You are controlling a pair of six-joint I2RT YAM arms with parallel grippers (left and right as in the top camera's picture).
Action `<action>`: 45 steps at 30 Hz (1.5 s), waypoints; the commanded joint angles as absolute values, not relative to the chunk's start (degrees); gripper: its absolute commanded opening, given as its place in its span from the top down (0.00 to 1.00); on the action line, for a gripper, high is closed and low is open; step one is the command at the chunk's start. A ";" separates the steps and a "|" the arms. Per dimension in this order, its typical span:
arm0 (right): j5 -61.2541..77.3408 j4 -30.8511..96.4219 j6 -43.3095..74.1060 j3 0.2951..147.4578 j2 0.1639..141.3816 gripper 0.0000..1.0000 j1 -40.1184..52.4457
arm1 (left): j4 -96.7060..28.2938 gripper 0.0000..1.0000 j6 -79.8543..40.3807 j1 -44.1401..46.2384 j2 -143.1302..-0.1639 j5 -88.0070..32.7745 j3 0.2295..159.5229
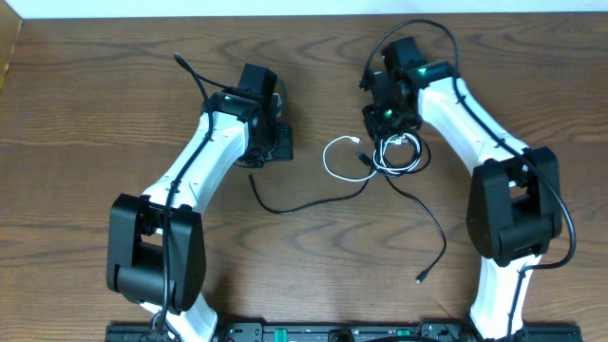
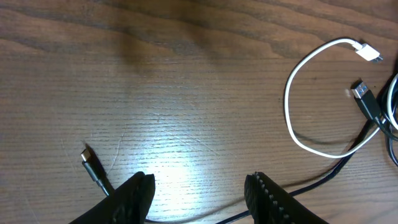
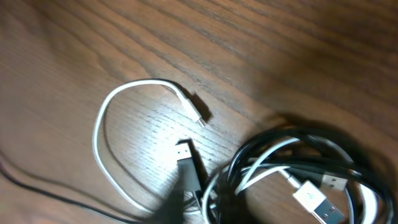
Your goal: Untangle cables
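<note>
Wood-grain brown table (image 1: 95,104) under everything, bare toward its left edge.

At the left gripper (image 2: 200,184): released, jaws apart over lit wood, nothing between them. Just beside one finger, the small plug of a thin black cable (image 2: 92,165). Runs from there toward the table's right side and into the knot, long axis roughly left to right.

At the right gripper (image 1: 387,131): cannot tell whether clenched or released, fingers not clear in its own view. Hangs right over the tangled coil of black and white cords (image 3: 298,165), mid-table toward the right edge.

Out of the coil, toward the left arm: a thin white cable (image 3: 96,143) in an open loop, plug free. Toward the near edge: another black cord (image 1: 443,239), trailing loose.

By judgement, right arm far nearer the knot, left arm nearer the free black end. Likely calls for drawing apart along that left-to-right line.
</note>
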State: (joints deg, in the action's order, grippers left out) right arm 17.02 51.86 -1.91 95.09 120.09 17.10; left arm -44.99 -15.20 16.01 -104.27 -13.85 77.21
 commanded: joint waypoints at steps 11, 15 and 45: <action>20.80 49.34 9.45 87.02 120.77 0.70 15.92 | -44.73 0.48 -15.31 16.08 -104.81 -14.37 76.71; 13.98 46.35 13.08 83.18 120.77 0.73 16.93 | -44.99 0.49 -15.31 16.10 -104.81 -14.39 76.71; 79.57 38.92 -14.02 85.34 116.05 0.99 7.92 | -40.58 0.52 -3.66 10.85 -104.81 -51.03 76.71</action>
State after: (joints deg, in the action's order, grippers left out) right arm 72.14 39.07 -11.53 84.07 117.91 8.12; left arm -40.75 -4.78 10.09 -104.27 -46.81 77.21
